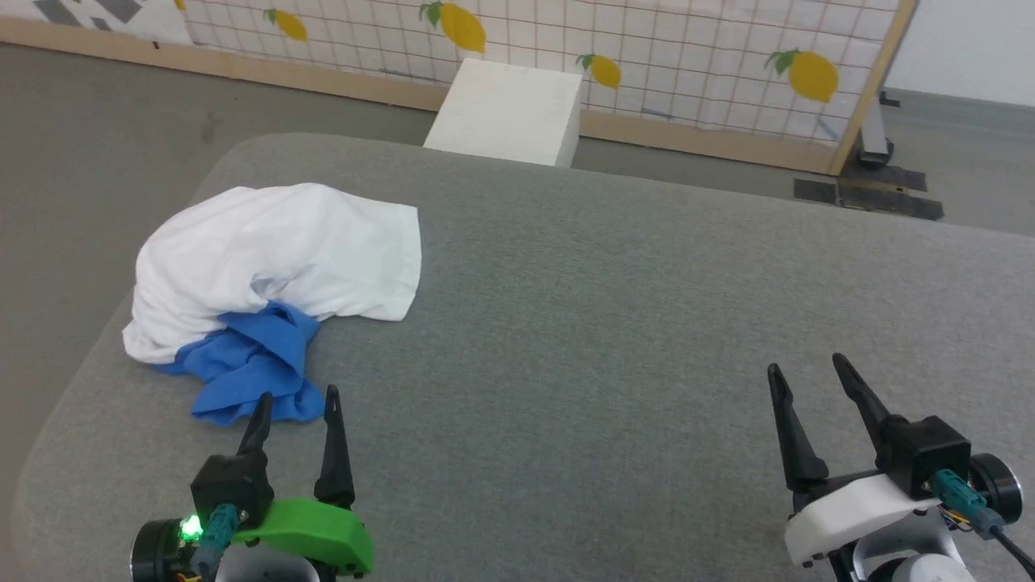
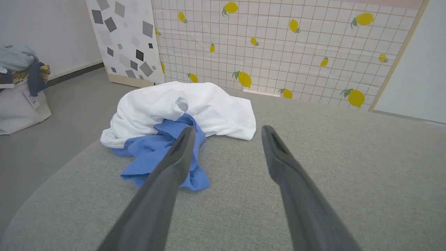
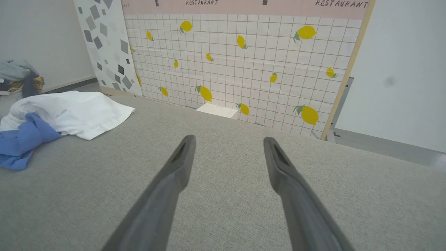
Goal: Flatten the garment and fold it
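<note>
Left pincer (image 1: 298, 394) and right pincer (image 1: 808, 363) spread wide, empty, over grey fabric-covered desk (image 1: 614, 323).
Head view: crumpled white jersey garment with blue sleeves (image 1: 275, 250) lies near the desk's left edge, just ahead of the left pincer. Left wrist view: its blue cloth passes behind one finger. Right wrist view: garment well apart, far left.

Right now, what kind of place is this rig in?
Probably a staged robot test room, not a real home: a grey fabric-covered table holding the crumpled garment, a freestanding lemon-print backdrop panel lettered RESTAURANT, and a white bag heaped with clothes.
</note>
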